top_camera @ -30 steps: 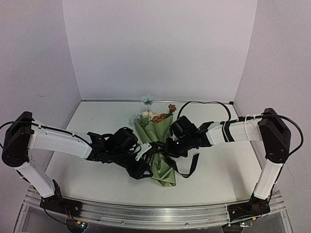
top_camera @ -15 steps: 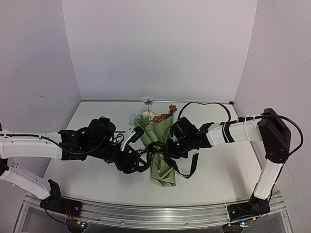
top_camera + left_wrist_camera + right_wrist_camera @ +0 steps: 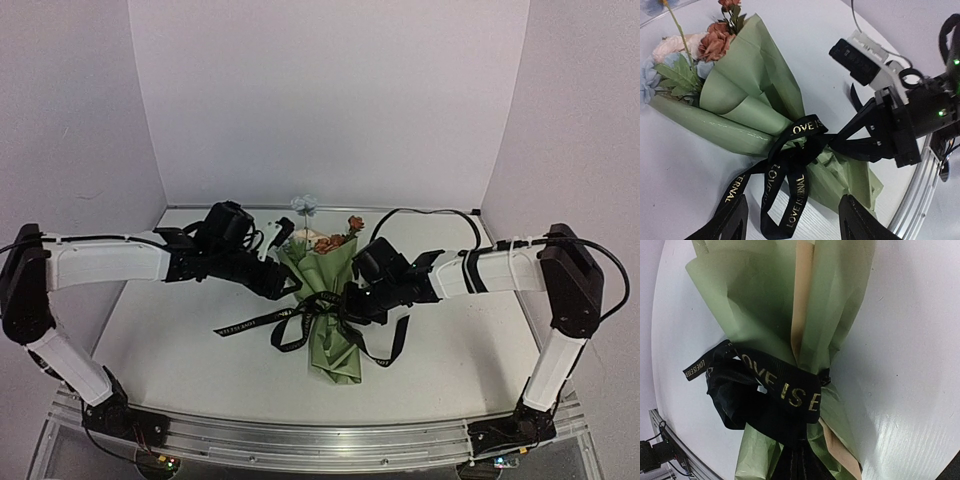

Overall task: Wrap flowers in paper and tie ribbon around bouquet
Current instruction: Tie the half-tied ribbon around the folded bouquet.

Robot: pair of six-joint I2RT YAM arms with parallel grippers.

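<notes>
Left gripper hung with fingers spread, nothing between them, just left of bouquet, near flowers. I saw ribbon tail flat on table at left, its loops tied round bouquet's waist. Bouquet lay mid-table, flowers toward far edge. Right gripper was clamped tight on ribbon at knot.
</notes>
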